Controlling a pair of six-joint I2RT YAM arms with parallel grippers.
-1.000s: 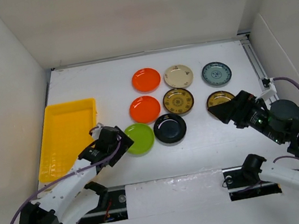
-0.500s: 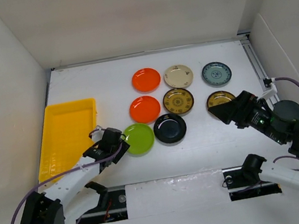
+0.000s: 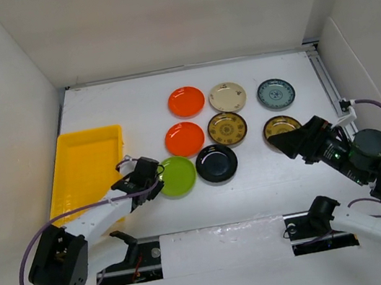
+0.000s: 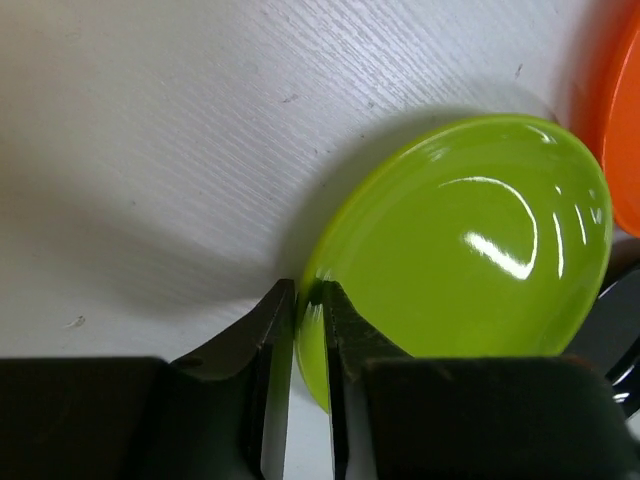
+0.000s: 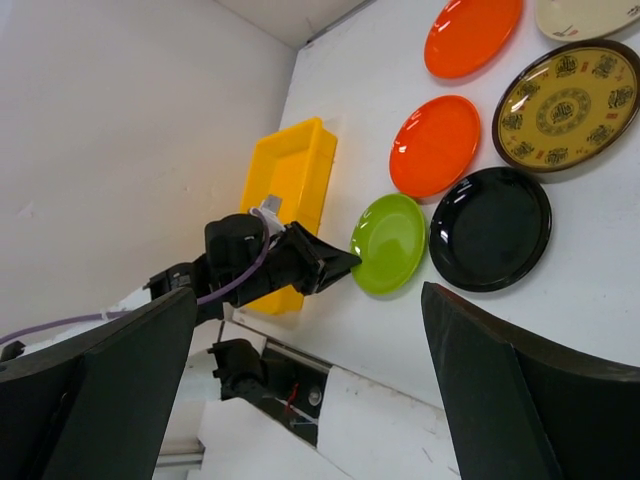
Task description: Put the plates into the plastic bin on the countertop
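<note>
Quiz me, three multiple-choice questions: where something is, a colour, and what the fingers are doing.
1. Where does the yellow bin sit? A) the countertop's left side B) far right C) among the plates
2. What colour is the plate nearest it? A) black B) cream C) lime green
3. What are the left fingers doing? A) hanging open B) pinching that plate's rim C) holding a black plate
A: top view shows it leftmost. C: both views show green. B: wrist view shows the rim between them.

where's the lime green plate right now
In the top view the lime green plate lies left of centre, beside the black plate and in front of the nearer orange plate, its rim pinched by the left gripper.
</note>
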